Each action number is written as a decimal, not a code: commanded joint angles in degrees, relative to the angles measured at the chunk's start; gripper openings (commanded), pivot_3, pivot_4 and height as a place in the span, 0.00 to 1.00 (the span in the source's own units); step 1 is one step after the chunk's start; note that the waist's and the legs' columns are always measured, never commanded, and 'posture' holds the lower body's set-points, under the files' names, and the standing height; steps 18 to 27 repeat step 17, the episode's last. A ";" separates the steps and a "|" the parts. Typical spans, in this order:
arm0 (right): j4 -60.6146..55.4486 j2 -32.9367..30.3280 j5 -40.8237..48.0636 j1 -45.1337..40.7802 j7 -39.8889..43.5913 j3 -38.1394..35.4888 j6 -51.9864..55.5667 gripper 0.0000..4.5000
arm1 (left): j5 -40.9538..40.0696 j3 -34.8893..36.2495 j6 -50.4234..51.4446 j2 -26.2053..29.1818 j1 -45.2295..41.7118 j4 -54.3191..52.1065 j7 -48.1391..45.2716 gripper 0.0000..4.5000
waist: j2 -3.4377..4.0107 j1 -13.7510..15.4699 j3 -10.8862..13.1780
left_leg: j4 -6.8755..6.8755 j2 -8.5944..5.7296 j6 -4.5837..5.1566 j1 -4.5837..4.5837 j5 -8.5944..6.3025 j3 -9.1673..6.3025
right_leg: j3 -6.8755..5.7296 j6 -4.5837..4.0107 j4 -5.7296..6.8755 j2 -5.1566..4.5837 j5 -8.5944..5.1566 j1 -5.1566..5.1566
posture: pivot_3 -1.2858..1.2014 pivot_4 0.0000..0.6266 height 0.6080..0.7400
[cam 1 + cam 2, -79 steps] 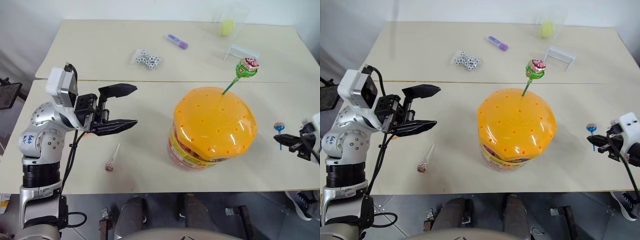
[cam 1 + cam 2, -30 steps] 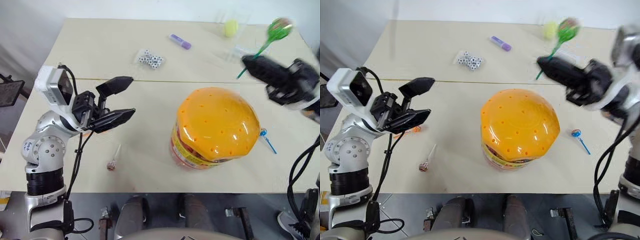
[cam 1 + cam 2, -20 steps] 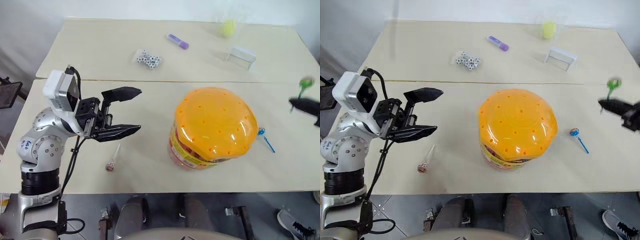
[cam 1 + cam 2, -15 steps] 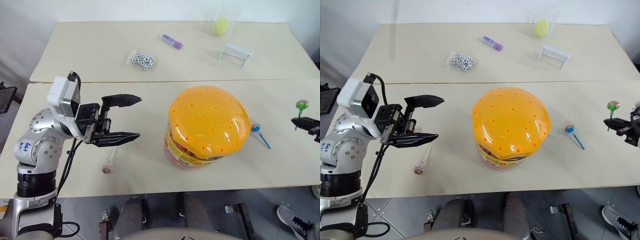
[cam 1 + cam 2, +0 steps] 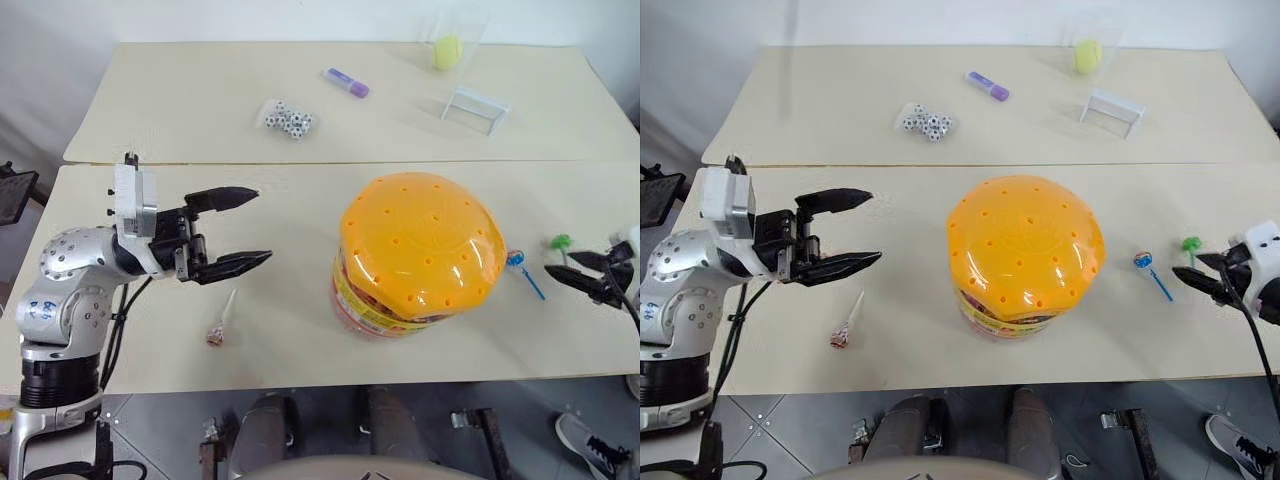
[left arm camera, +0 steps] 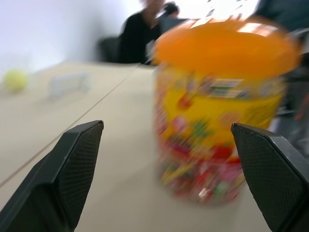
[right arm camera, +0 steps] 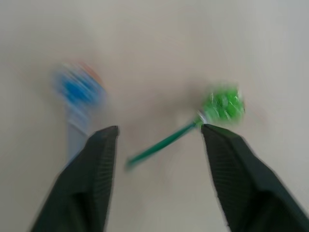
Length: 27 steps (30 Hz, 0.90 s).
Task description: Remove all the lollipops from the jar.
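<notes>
The green lollipop lies loose on the desk between the right gripper's open jaws, beside the blue one; the left gripper gapes empty near the jar

Bright even light; wrist views motion-blurred

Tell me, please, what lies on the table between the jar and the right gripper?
In the right eye view, the blue lollipop lies between the jar and the right gripper, with the green lollipop nearer the open fingers.
</notes>
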 commanded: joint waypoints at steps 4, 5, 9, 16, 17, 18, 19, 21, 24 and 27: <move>-11.77 4.81 9.13 -5.12 13.09 -4.56 -12.53 0.99 | 4.56 3.62 -5.24 0.43 1.96 4.54 4.16 1.00 | 0.00 -0.12 0.00 | 0.01 0.07 -0.01 0.03 0.00 0.01 | 0.00 0.00 0.04 0.04 0.00 0.00 | 0.52 0.24 1.00; -13.01 4.29 9.82 -5.70 15.16 -2.37 -9.88 0.99 | 5.74 4.16 -5.99 0.55 2.66 5.44 5.45 1.00 | 0.00 0.12 0.00 | 0.02 0.08 -0.03 0.04 -0.02 -0.01 | -0.02 0.00 0.07 0.04 0.00 0.00 | 0.52 0.24 1.00; -12.98 5.76 8.44 -8.61 19.11 2.62 -10.48 0.99 | 6.46 5.81 -5.99 0.01 4.43 6.32 8.68 1.00 | -0.01 0.23 0.01 | 0.04 0.09 -0.01 0.01 -0.08 -0.07 | -0.08 0.00 0.07 0.01 0.00 0.00 | 0.52 0.24 1.00; -8.03 8.70 3.11 -12.06 22.57 6.32 -22.21 0.99 | 6.13 8.99 -4.33 -0.45 9.29 1.74 14.78 1.00 | -0.01 -0.10 0.01 | 0.05 0.08 -0.01 0.01 -0.08 -0.06 | -0.13 0.00 0.11 -0.01 0.00 0.00 | 0.52 0.24 1.00; -7.66 9.13 3.23 -12.58 21.58 6.20 -22.03 0.99 | 5.85 9.60 -4.00 -0.58 9.88 1.01 15.69 1.00 | -0.01 -0.10 0.01 | 0.05 0.10 -0.01 0.01 -0.08 -0.05 | -0.12 0.00 0.10 -0.02 0.00 -0.01 | 0.52 0.24 1.00; -7.66 9.13 3.23 -12.58 21.58 6.20 -22.03 0.99 | 5.85 9.60 -4.00 -0.58 9.88 1.01 15.69 1.00 | -0.01 -0.10 0.01 | 0.05 0.10 -0.01 0.01 -0.08 -0.05 | -0.12 0.00 0.10 -0.02 0.00 -0.01 | 0.52 0.24 1.00; -7.66 9.13 3.23 -12.58 21.58 6.20 -22.03 0.99 | 5.85 9.60 -4.00 -0.58 9.88 1.01 15.69 1.00 | -0.01 -0.10 0.01 | 0.05 0.10 -0.01 0.01 -0.08 -0.05 | -0.12 0.00 0.10 -0.02 0.00 -0.01 | 0.52 0.24 1.00; -7.66 9.13 3.23 -12.58 21.58 6.20 -22.03 0.99 | 5.85 9.60 -4.00 -0.58 9.88 1.01 15.69 1.00 | -0.01 -0.10 0.01 | 0.05 0.10 -0.01 0.01 -0.08 -0.05 | -0.12 0.00 0.10 -0.02 0.00 -0.01 | 0.52 0.24 1.00; -7.66 9.13 3.23 -12.58 21.58 6.20 -22.03 0.99 | 5.85 9.60 -4.00 -0.58 9.88 1.01 15.69 1.00 | -0.01 -0.10 0.01 | 0.05 0.10 -0.01 0.01 -0.08 -0.05 | -0.12 0.00 0.10 -0.02 0.00 -0.01 | 0.52 0.24 1.00; -7.66 9.13 3.23 -12.58 21.58 6.20 -22.03 0.99 | 5.85 9.60 -4.00 -0.58 9.88 1.01 15.69 1.00 | -0.01 -0.10 0.01 | 0.05 0.10 -0.01 0.01 -0.08 -0.05 | -0.12 0.00 0.10 -0.02 0.00 -0.01 | 0.52 0.24 1.00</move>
